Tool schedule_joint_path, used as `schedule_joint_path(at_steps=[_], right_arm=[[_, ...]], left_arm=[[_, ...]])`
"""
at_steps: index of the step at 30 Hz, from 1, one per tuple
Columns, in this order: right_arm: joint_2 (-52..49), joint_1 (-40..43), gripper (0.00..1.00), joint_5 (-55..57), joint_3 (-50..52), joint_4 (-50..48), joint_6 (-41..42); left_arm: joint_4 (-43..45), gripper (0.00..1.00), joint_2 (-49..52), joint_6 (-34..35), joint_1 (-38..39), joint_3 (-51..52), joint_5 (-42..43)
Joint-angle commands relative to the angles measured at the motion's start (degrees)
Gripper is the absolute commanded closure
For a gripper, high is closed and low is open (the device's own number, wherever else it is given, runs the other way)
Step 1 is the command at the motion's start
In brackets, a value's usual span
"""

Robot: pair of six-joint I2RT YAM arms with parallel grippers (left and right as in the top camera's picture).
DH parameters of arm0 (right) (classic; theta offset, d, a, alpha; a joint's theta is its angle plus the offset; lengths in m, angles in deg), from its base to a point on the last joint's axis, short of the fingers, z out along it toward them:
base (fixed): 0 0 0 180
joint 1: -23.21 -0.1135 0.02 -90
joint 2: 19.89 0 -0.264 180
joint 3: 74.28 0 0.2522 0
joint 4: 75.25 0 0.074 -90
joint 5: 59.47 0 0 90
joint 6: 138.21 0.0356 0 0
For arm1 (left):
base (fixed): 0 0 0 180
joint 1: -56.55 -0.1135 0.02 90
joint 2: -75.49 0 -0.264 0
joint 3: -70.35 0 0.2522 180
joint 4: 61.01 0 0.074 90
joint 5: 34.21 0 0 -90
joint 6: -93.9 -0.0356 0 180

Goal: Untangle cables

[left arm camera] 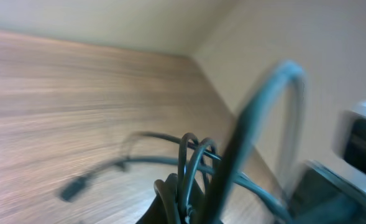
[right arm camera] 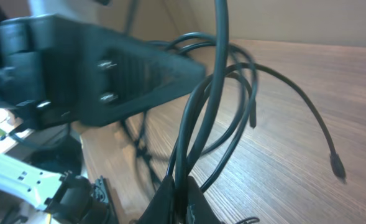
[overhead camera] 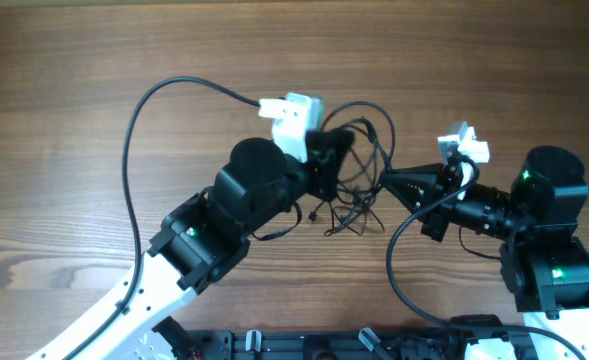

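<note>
Cables [overhead camera: 359,195]: knotted cluster of thin black cords near tabletop [overhead camera: 94,60] centre, strung between the two arms, with loose strands trailing down onto the wood toward the robot's base. Left tool [overhead camera: 342,165]: fingers together on the bundle; its wrist view is blurred, but cords rise in loops straight out of the dark fingertips [left arm camera: 170,196], so judged clamped. Right tool [overhead camera: 386,182]: also clamped, several strands converging into one pinch at its tip [right arm camera: 179,199]. The tools sit near each other with only a little cord between them. Handling, by judgement: cords are light, limp and smooth-jacketed; they will slide through a loose grip and hold no shape, and loops will cinch if pulled hard. Small plug ends [right arm camera: 337,167] hang free and can catch in a loop. Best hold is on a single strand just beside a crossing, or behind a plug so it can be drawn out through the knot, rather than on a whole bunch. Surroundings: thicker arm cable [overhead camera: 132,130] arcs over the tabletop at left, another [overhead camera: 392,250] curls beside the right arm; both are black and easy to confuse with the cords. White camera mounts [overhead camera: 294,112] crowd the space above the tangle.
</note>
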Motion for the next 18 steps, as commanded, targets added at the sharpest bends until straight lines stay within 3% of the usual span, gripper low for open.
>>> schedule_joint_path(at_steps=[1,4,8,13,15,16,18], right_arm=[[0.1,0.0,0.96,-4.6,-0.5,-0.6,-2.1],[0.1,0.0,0.96,-4.3,-0.5,-1.1,-1.4],[0.1,0.0,0.96,-2.4,-0.5,-1.8,0.8],[0.1,0.0,0.96,22.9,-0.5,1.2,19.3],[0.0,0.0,0.96,38.7,-0.5,7.5,29.5],[0.0,0.0,0.96,42.2,-0.5,9.2,31.0],[-0.2,0.0,0.96,47.9,-0.5,11.9,31.8]], left_arm=[[-3.5,0.96,0.0,10.7,0.0,-0.1,-17.2],[-8.2,0.96,0.0,18.8,0.0,-0.1,-25.6],[-10.2,0.96,0.0,22.7,0.0,-0.1,-28.3],[-10.7,0.96,-0.7,22.6,-0.1,-0.1,-26.9],[-9.6,0.96,-2.6,18.1,-0.1,-0.1,-21.8],[-8.7,0.96,-3.1,15.7,-0.1,-0.1,-20.3],[-4.7,0.96,-5.0,4.2,-0.1,-0.1,-11.5]])
